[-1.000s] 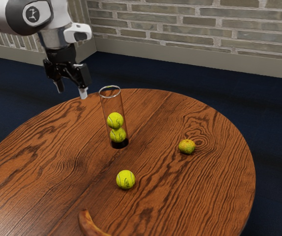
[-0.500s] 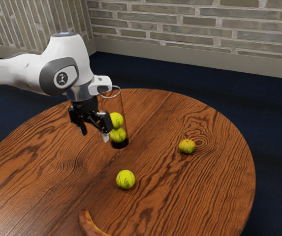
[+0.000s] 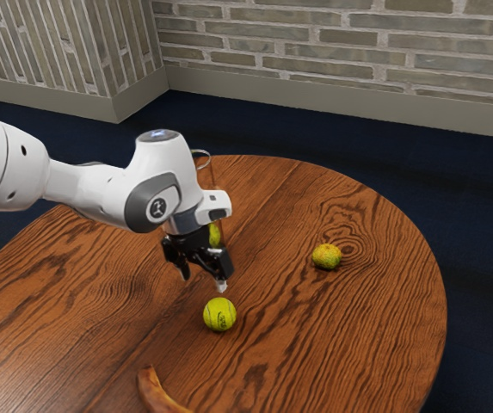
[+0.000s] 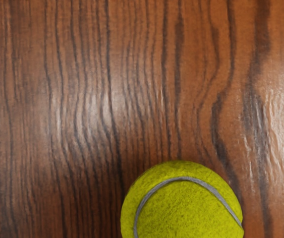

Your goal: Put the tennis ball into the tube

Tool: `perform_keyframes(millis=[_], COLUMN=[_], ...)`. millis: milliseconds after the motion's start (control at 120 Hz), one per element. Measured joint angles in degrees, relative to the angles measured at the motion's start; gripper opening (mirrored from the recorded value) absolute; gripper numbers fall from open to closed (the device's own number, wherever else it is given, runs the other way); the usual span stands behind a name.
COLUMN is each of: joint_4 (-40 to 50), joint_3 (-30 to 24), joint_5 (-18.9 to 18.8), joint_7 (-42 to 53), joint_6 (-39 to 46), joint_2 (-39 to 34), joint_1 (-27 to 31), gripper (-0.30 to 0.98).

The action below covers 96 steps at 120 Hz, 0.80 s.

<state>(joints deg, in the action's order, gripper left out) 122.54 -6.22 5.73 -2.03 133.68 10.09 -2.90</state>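
Pale brick wall [image 3: 315,62]; beige baseboard [image 3: 332,101]; dark blue floor [image 3: 478,215]; round wooden table [image 3: 349,327]

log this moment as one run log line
tool open, near loose tennis ball | ball on table, outside tube | next: likely lower and grip

Beside the arm [image 3: 100,191], one camera overlooks the worktop [image 3: 332,335]; the wrist camera faces down, close; both catch one ball [image 3: 219,315].

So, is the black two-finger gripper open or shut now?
The gripper is open: its fingers stand apart in the exterior view, and the yellow-green felt tennis ball lies below, not between them.
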Motion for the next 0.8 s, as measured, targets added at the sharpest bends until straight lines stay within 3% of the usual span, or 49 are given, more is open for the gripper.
perform_keyframes(millis=[483, 800], joint_4=[1.6, -0.4], joint_3=[-1.7, -1.8], joint_5=[2.6, 2.3], joint_7=[0.0, 0.1], joint_6=[4.2, 5.7], joint_2=[4.0, 8.9], joint_1=[-0.2, -0.4], gripper=[0.69, 0.69])
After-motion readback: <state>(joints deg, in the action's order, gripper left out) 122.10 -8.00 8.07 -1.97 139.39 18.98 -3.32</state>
